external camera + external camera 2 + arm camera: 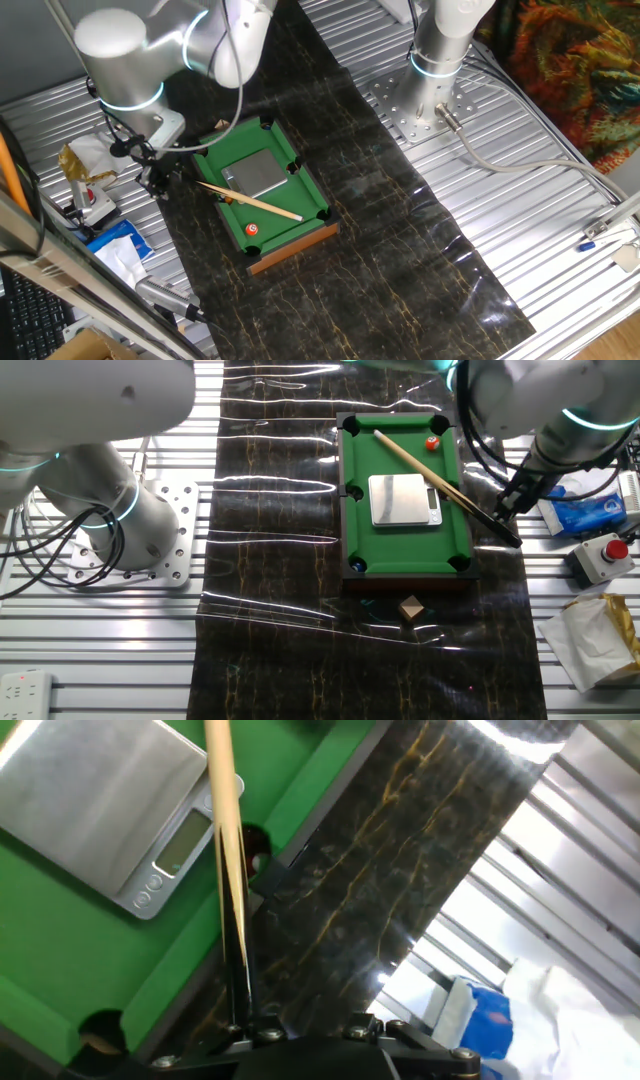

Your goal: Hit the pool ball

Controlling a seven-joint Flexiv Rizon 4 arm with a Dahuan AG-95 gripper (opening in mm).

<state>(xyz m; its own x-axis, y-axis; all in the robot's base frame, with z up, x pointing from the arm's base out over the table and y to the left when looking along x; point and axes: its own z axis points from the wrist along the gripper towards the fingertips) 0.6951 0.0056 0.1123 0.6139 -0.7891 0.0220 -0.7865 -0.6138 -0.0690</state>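
Reading one fixed view from left to right, the fingers (157, 180) are sitting just off the left rim of the mini pool table (300, 232), the cue (250, 202) is running rightward from them across the felt, and the pool ball (252, 229) is lying near the front end of the table, just below the cue's shaft and short of its tip. That is the relation the stroke is turning on: the ball is not lying on the cue's long axis but beside it, toward the near end rail. In the other fixed view the order is reversing: the cue's tip (378, 432) is reaching toward the far left corner, the ball (432, 444) is resting close to the far end rail, to the right of the shaft, and the fingers (505, 510) are holding off the table's right edge, over the dark sheet on the counter (90, 650). A small silver scale (404, 499) is occupying the middle of the felt, with the shaft passing over its corner.

In the hand view the shaft (222, 820) is running straight away from the camera, and its dark butt is disappearing down under the left one of the fingers, which appear partly open; the pads themselves are hidden below the frame. The ball is not showing in this view. A sideways move over to the cue's butt to grasp it is probably what is needed next.
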